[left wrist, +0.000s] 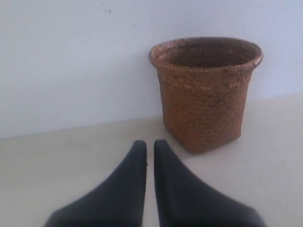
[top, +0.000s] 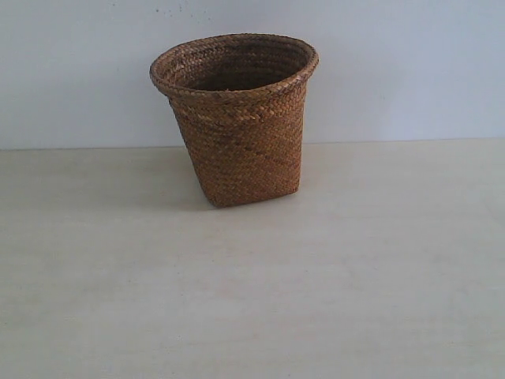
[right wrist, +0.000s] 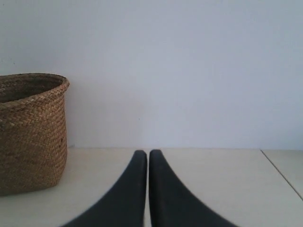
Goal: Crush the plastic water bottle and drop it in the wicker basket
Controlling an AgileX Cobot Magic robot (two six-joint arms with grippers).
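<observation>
The brown wicker basket [top: 237, 118] stands upright toward the back of the table, near the wall. It also shows in the left wrist view [left wrist: 204, 92] and at the edge of the right wrist view [right wrist: 31, 132]. The plastic water bottle is not visible in any view; the basket's inside is dark and I cannot see into it. My left gripper [left wrist: 149, 143] is shut with nothing between its black fingers, well short of the basket. My right gripper [right wrist: 148, 152] is shut and empty too, off to the basket's side. Neither gripper shows in the exterior view.
A pale wooden table top [top: 252, 300] spreads in front of the basket. A plain white wall [top: 410, 71] rises right behind it. A seam or edge of the table [right wrist: 281, 175] runs diagonally at one side of the right wrist view.
</observation>
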